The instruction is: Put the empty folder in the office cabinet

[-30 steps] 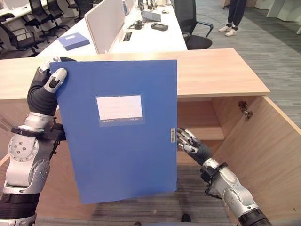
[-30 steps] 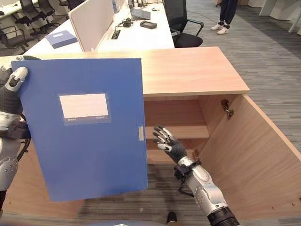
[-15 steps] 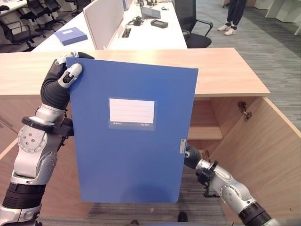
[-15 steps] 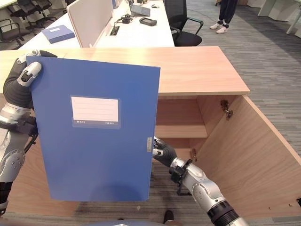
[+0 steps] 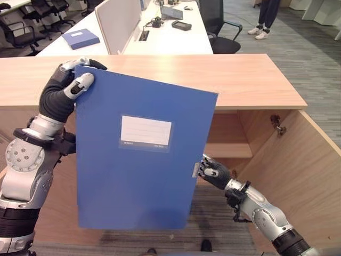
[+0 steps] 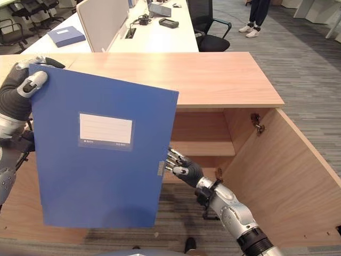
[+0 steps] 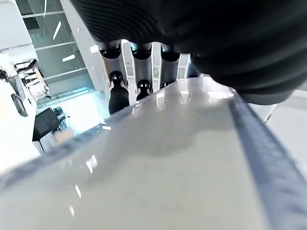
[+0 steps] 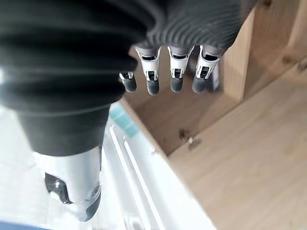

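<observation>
- My left hand (image 5: 63,93) is clamped on the upper corner of the flat blue plastic folder with a white label pocket (image 5: 141,160), thumb across the front face and fingers curled over the top edge (the left wrist view shows those fingers (image 7: 116,91) hooked behind the panel).
- The folder hangs in the air, tilted, its free right side edge toward my right hand (image 6: 180,166).
- The right hand sits at the folder's lower side edge, by the small metal clasp, fingers straight and spread, thumb near the edge; I cannot tell whether it touches.
- Beyond that hand is the light wooden office cabinet (image 6: 229,80), its door (image 6: 287,170) swung open to the right, with a shelf (image 6: 205,149) inside.
</observation>
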